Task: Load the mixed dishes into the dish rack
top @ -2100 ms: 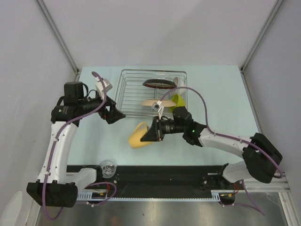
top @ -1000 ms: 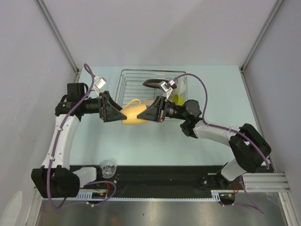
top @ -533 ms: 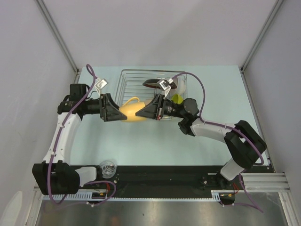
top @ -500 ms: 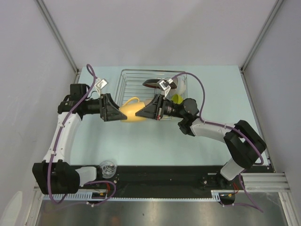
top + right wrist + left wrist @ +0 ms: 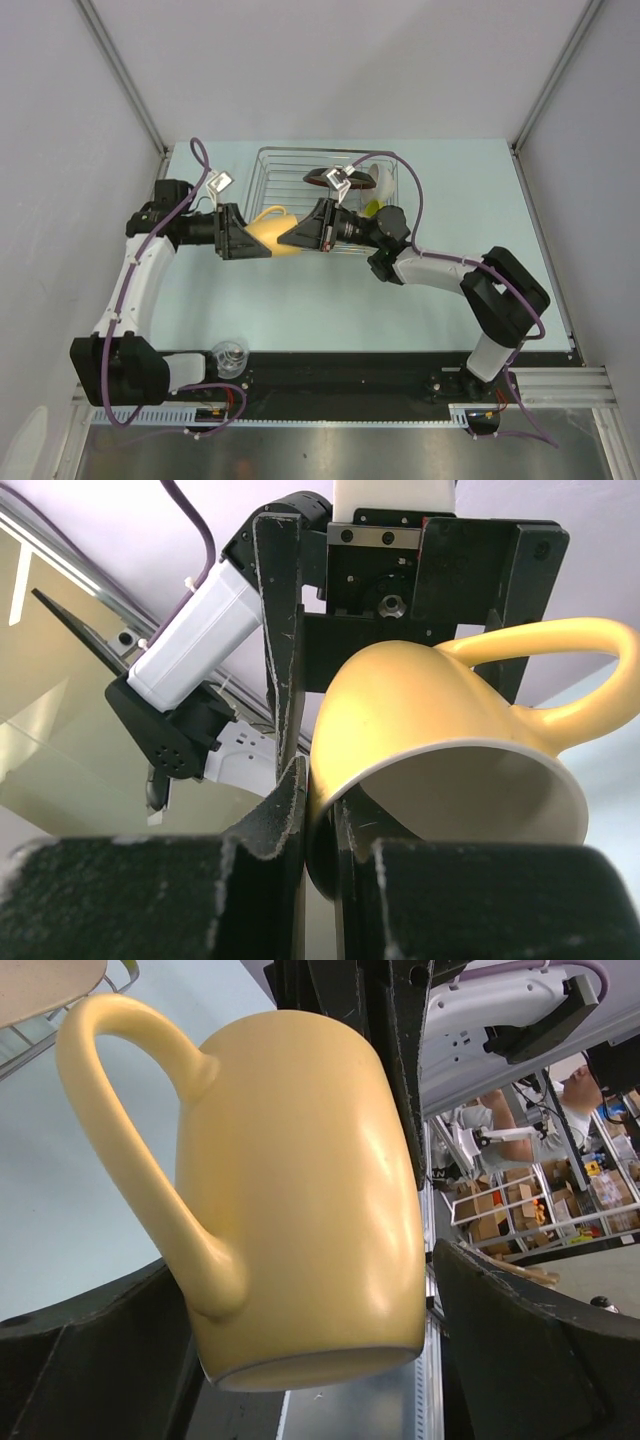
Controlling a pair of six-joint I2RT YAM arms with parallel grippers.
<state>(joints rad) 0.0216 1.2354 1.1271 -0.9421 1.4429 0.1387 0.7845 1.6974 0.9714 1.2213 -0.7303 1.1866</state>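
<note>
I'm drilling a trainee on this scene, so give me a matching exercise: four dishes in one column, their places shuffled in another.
1. yellow mug
2. small clear glass
3. dark red-rimmed plate
4. lime-green bowl

A. in the dish rack, near its right wall
B. beside the left arm's base
C. pinched at the rim by the right hand
D. standing in the rack's far half

Pairs: 1-C, 2-B, 3-D, 4-A
</note>
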